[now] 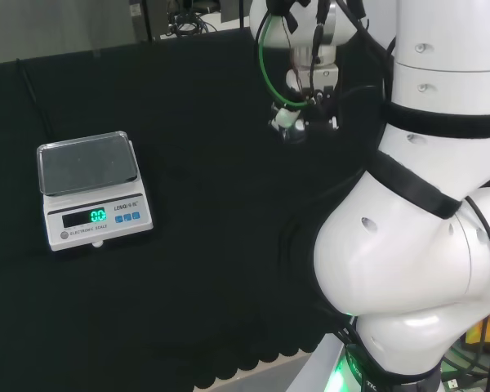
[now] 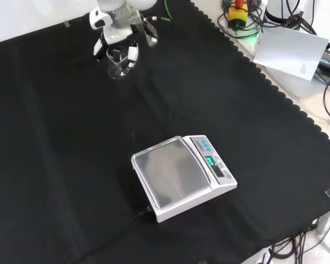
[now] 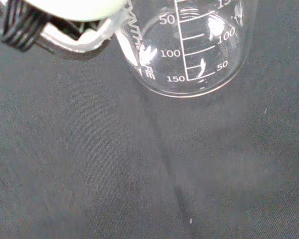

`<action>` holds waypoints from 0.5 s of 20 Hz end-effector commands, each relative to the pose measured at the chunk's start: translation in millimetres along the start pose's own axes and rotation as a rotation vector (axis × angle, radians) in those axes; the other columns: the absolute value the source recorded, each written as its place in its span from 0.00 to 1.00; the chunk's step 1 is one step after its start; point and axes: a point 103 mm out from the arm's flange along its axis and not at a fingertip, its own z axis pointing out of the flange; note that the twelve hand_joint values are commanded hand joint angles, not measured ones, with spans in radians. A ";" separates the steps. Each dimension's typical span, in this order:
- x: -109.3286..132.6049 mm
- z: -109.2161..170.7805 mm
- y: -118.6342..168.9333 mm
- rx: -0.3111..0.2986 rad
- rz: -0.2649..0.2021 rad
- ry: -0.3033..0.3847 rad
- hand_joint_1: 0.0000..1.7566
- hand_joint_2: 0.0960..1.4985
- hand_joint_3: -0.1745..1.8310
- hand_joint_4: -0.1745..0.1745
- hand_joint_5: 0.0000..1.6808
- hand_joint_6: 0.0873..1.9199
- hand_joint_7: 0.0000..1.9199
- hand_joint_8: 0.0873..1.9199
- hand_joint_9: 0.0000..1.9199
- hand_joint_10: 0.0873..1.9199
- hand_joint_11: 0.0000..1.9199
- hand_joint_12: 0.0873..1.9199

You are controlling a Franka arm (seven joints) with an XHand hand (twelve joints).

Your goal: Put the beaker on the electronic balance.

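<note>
A black cloth (image 2: 71,165) covers the bench, creased, its scalloped edge along the front view's right; beyond that edge lie cables and a white sheet (image 2: 290,52). The beaker (image 2: 117,61) stands near the cloth's far edge in the front view, the hand (image 2: 119,38) around it, fingers curled at its sides. The balance (image 2: 182,175) sits mid-cloth, well apart, pan bare, display lit green.
</note>
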 end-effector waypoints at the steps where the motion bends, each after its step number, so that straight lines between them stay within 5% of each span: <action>1: 4.6 -41.3 -18.3 -0.039 -0.004 -0.012 0.64 0.57 0.37 0.00 0.52 0.65 0.41 0.81 0.62 0.57 0.67 0.53; 7: 19.6 -52.9 -24.9 -0.035 -0.021 -0.019 0.64 0.56 0.38 0.00 0.53 0.65 0.41 0.81 0.62 0.58 0.67 0.54; 10: 48.1 -59.2 -29.3 -0.032 -0.066 -0.016 0.64 0.55 0.39 0.00 0.53 0.65 0.41 0.81 0.62 0.58 0.67 0.54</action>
